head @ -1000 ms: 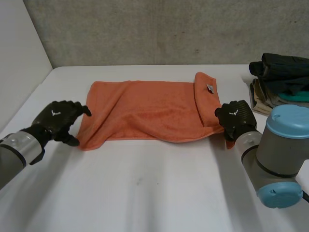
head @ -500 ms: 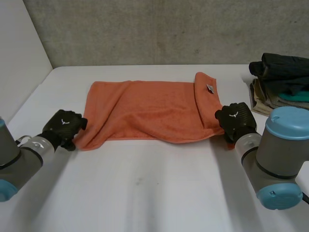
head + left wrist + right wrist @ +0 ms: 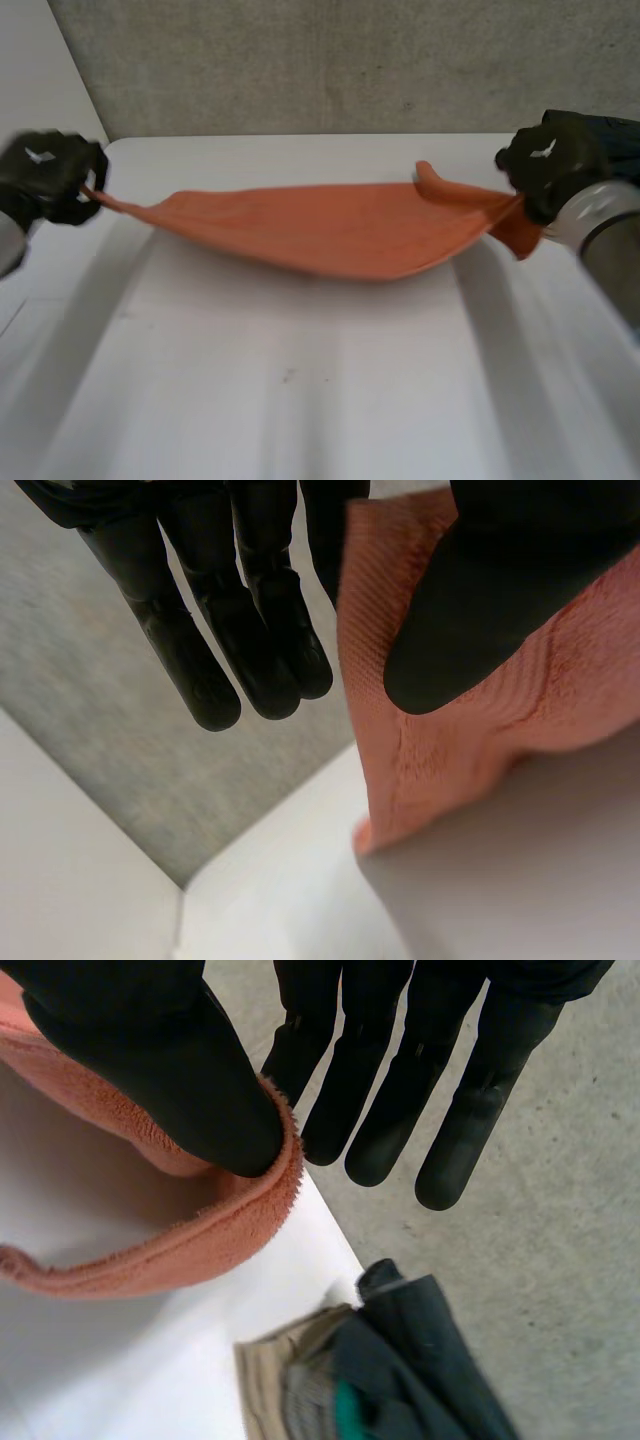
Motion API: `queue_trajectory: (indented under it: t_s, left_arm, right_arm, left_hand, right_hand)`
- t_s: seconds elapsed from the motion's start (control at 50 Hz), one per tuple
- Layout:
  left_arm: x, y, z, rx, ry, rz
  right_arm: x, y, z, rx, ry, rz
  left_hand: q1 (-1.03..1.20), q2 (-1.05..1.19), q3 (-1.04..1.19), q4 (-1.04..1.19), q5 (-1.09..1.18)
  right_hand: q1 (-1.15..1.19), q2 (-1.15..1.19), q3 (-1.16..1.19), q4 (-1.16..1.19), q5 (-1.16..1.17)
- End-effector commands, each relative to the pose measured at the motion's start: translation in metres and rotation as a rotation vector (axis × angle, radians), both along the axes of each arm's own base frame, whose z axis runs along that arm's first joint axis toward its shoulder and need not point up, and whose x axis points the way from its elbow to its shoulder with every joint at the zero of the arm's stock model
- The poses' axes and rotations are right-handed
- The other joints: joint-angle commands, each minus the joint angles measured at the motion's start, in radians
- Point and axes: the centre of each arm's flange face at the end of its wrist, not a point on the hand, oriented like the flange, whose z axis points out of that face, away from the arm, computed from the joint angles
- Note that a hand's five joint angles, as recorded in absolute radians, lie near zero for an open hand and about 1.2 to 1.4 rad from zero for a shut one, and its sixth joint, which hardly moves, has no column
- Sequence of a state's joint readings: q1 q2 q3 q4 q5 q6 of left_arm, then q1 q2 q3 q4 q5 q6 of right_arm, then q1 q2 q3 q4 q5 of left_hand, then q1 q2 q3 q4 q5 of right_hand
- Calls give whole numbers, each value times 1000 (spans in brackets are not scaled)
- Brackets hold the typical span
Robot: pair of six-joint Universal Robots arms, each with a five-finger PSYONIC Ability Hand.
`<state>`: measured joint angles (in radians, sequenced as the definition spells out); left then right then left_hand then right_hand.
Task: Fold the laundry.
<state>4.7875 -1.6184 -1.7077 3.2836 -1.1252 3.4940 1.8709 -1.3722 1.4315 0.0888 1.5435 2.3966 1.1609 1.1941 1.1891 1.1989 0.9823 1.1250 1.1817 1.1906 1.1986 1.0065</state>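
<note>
In the head view, the left hand (image 3: 45, 175) is raised at the far left and grips the left end of the orange towel (image 3: 330, 230). The right hand (image 3: 545, 165) is raised at the far right and grips the right end, with a loose corner dangling below it. The towel hangs stretched between them and sags in the middle over the white table (image 3: 300, 400). We cannot tell whether its lowest fold touches the surface. Half a second ago the towel lay flat and both hands sat low at its near corners. Since then both hands have risen and moved apart, taking the cloth with them.

In the left wrist view, the left hand's thumb (image 3: 500, 600) presses down on the towel (image 3: 450, 750) and pinches its edge. The other fingers (image 3: 250, 630) are straight beside the cloth.

In the right wrist view, the right hand's thumb (image 3: 170, 1070) clamps the towel's hem (image 3: 200, 1240), and the remaining fingers (image 3: 400, 1090) are stretched out beyond it. A pile of clothes (image 3: 400, 1380), dark over beige, lies on the table past the fingertips.
</note>
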Motion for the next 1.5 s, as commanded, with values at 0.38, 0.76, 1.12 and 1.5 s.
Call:
queue_trajectory:
  t_s: [0.38,0.76,1.12,1.5]
  left_arm:
    - [-29,-43,-56,326,-333,-73]
    - [-23,-120,129,-583,335,12]
    - [-3,-106,-57,-42,216,80]
    - [26,-91,-82,39,199,123]
  right_arm:
    - [4,-77,-71,185,315,-34]
    - [48,-102,95,-880,-463,106]
    - [55,-100,-97,-121,-247,138]
    - [-18,-108,-154,419,-656,-248]
  left_hand:
    - [235,202,207,197,239]
    - [235,202,207,197,239]
    - [235,202,207,197,239]
    - [235,202,207,197,239]
  right_hand:
    - [271,215,206,198,215]
    - [271,215,206,198,215]
    - [271,215,206,198,215]
    - [-554,-611,-620,-628,-610]
